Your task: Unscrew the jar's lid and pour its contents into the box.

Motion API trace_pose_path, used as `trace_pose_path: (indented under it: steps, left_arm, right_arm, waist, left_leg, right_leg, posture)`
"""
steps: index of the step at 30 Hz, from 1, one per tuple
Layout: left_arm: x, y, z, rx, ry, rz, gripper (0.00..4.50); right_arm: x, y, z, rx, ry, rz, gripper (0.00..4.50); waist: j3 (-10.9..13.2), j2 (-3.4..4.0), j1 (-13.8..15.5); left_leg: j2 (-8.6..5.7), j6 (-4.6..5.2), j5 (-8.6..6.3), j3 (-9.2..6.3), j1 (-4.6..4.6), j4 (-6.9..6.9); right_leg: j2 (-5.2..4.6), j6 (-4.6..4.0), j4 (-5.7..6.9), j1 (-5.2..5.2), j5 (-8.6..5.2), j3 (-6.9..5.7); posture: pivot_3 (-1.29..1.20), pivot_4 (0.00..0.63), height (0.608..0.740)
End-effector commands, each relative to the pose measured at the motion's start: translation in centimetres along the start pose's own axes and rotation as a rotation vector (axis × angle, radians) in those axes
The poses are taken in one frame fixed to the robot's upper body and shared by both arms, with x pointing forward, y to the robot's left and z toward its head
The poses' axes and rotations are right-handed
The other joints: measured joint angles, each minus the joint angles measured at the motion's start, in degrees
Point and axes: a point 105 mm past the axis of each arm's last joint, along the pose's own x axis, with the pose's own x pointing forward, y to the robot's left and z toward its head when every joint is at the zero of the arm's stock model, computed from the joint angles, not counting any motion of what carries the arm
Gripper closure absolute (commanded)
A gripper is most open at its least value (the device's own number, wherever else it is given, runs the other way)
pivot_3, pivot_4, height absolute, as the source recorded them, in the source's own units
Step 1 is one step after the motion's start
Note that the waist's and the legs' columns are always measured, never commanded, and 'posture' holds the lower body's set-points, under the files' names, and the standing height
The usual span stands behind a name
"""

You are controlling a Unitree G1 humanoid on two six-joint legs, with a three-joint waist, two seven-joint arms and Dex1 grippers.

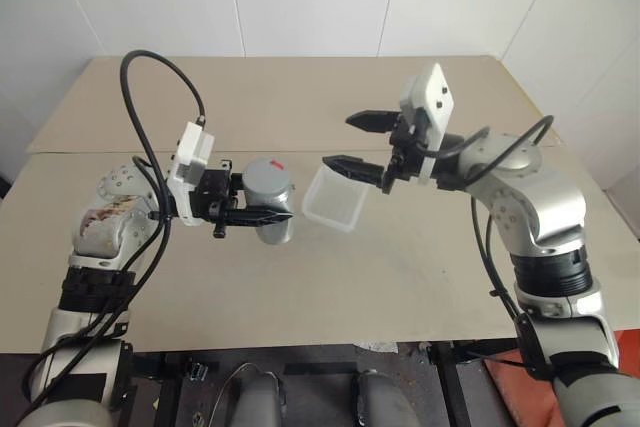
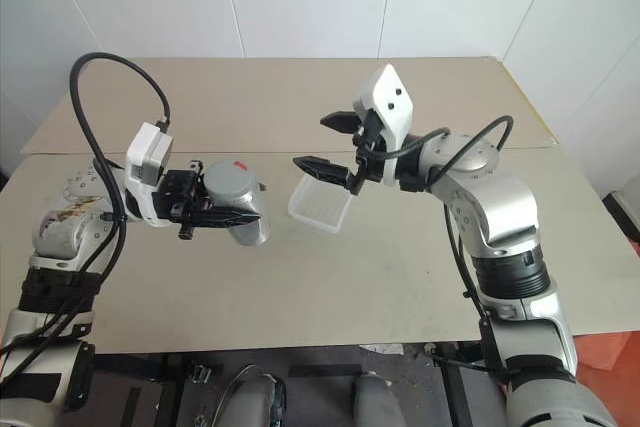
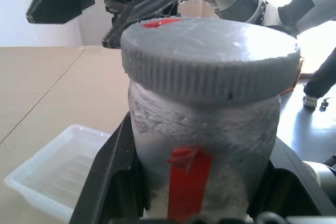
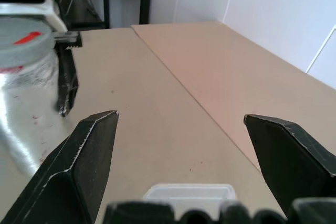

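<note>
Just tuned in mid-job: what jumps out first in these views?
The left claw grips a clear jar held above the table, its grey lid on. To its right sits the white box, with the right claw wide open over it.

The jar (image 1: 270,209) is clear with a red mark on its side. Its grey lid (image 1: 266,173) is still on. It stands upright, up off the table. The white box (image 1: 335,199) sits empty just beside it.
</note>
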Motion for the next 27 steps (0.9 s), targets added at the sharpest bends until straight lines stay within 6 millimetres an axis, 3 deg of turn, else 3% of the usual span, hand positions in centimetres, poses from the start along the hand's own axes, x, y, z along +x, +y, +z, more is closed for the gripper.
trace_pose_path:
  steps: [1,9,13,20,27]
  left_arm:
    - [0.1,0.3,0.9,0.048,-0.024,0.021,2.57]
    - [1.7,1.6,0.0,0.038,-0.057,0.044,2.57]
    - [2.3,1.9,0.1,0.043,-0.068,0.029,2.57]
    - [3.0,1.8,0.4,0.054,-0.077,-0.001,2.57]
    - [2.5,1.6,0.4,0.059,-0.067,0.002,2.57]
  right_arm:
    - [-0.5,1.0,2.6,-0.083,-0.077,0.043,0.03]
    - [0.8,5.1,4.6,-0.099,-0.164,0.200,0.03]
    - [2.2,6.0,4.9,-0.095,-0.180,0.218,0.03]
    - [4.8,5.7,4.8,-0.091,-0.167,0.182,0.03]
    - [5.1,4.3,4.1,-0.080,-0.138,0.145,0.03]
  waist:
    - [0.0,0.00,0.0]
    - [0.0,0.00,0.4]
    - [0.0,0.00,0.2]
    - [0.0,0.00,0.3]
    - [0.0,0.00,0.3]
  left_leg:
    - [0.00,0.00,0.00,0.00,0.00,0.00]
    - [-0.01,0.00,0.00,-0.02,0.00,0.02]
    - [-0.01,0.00,0.00,-0.02,0.00,0.02]
    - [-0.02,0.00,0.00,-0.03,0.00,0.02]
    - [-0.02,0.00,0.00,-0.03,0.00,0.02]
  right_leg:
    - [0.00,0.00,0.00,0.00,0.00,0.00]
    - [-0.02,0.00,0.00,0.04,0.00,-0.03]
    - [-0.01,0.00,0.01,0.03,0.00,-0.02]
    - [-0.02,0.00,0.02,0.02,0.00,-0.03]
    - [-0.02,0.00,0.02,0.02,0.00,-0.03]
  posture:
    - [0.00,0.150,0.740]
    - [0.00,0.150,0.740]
    - [0.00,0.150,0.740]
    - [0.00,0.150,0.740]
    - [0.00,0.150,0.740]
